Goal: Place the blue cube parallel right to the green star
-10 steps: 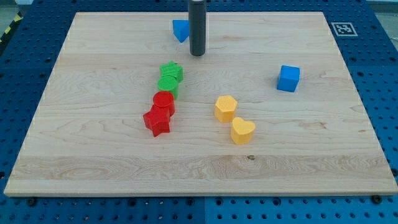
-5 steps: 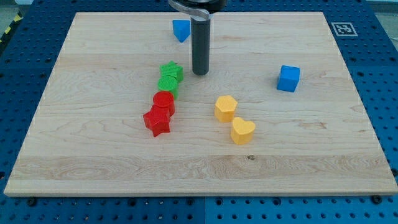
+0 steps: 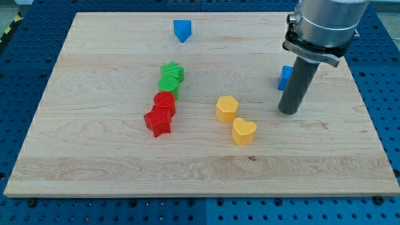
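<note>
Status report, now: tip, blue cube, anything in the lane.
My tip down, just below the blue cube, rod hiding most of it. Green star far to the view's left. Lane between them open; yellow blocks sit lower.

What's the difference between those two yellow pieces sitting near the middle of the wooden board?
The yellow heart-shaped block has a notched top and pointed end, while the yellow hexagon-like block has flat angled sides. The heart lies nearer the view's bottom and right; the hexagon-like one sits nearer the view's top, closer to the red blocks. Both share the same yellow colour and similar size, and they sit almost touching.
</note>
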